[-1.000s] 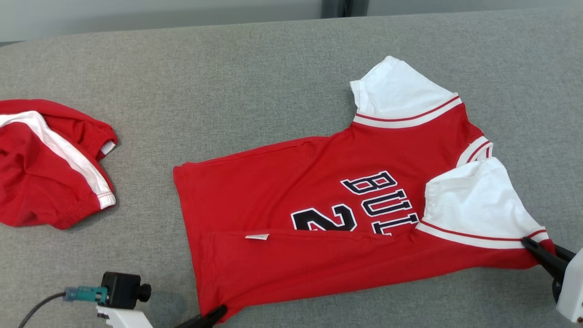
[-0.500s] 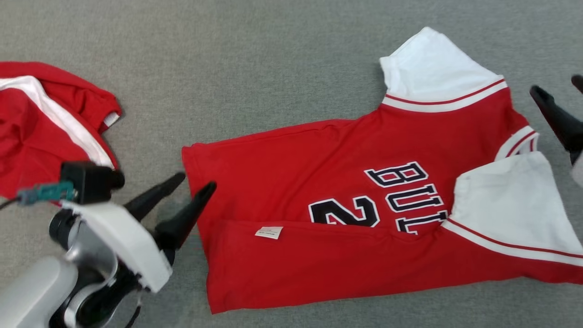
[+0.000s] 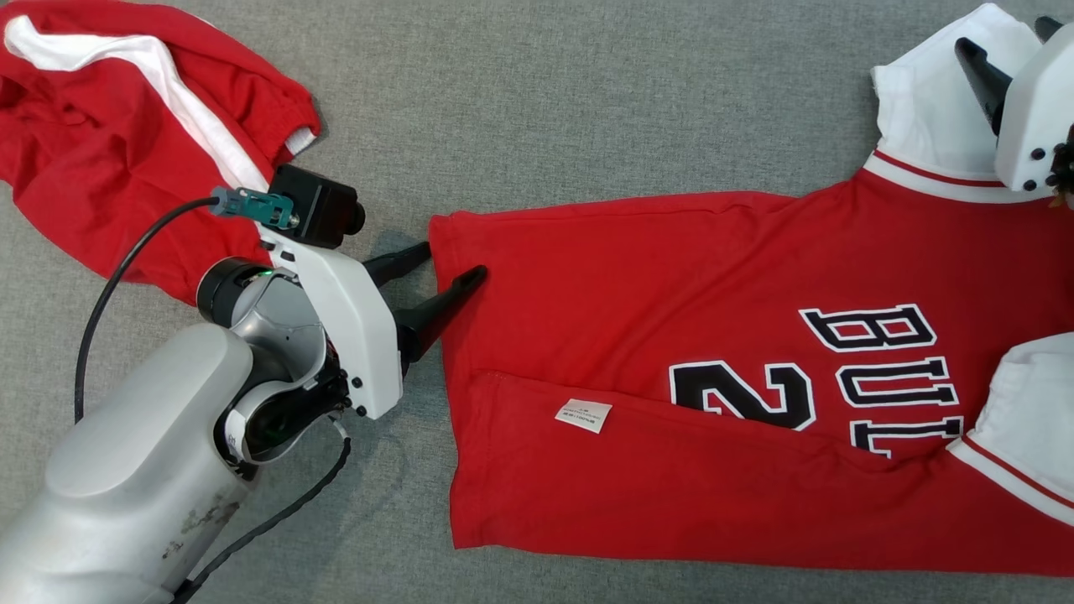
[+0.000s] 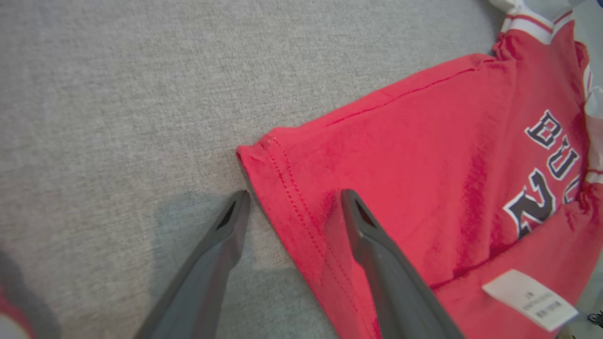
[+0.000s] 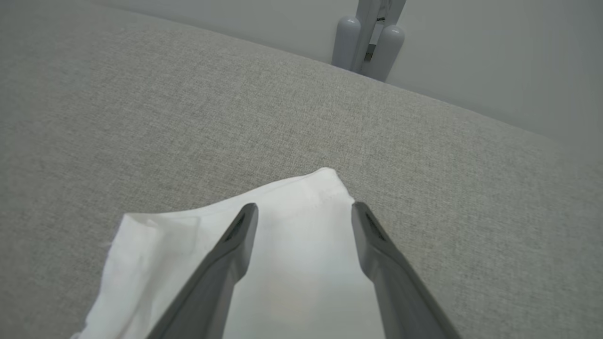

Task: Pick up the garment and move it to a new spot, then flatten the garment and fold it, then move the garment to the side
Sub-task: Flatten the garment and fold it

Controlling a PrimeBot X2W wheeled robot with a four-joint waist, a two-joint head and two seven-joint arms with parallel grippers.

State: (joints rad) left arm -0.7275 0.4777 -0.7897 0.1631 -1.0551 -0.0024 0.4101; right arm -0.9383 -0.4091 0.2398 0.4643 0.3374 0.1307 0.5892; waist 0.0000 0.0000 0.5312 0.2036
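Left gripper [image 4: 292, 203]: spread wide, empty, straddling jersey [image 3: 671, 294] hem.
Right gripper [image 5: 305, 211]: spread wide, empty, over white sleeve [image 5: 155, 245].

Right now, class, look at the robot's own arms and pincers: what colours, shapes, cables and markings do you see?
Left pincer: two long, dark, tapering fingers on a white housing with black screws. A black camera with a teal plug and black cable sits on it. The forearm is rounded, silver-grey, scuffed. The right pincer looks alike.
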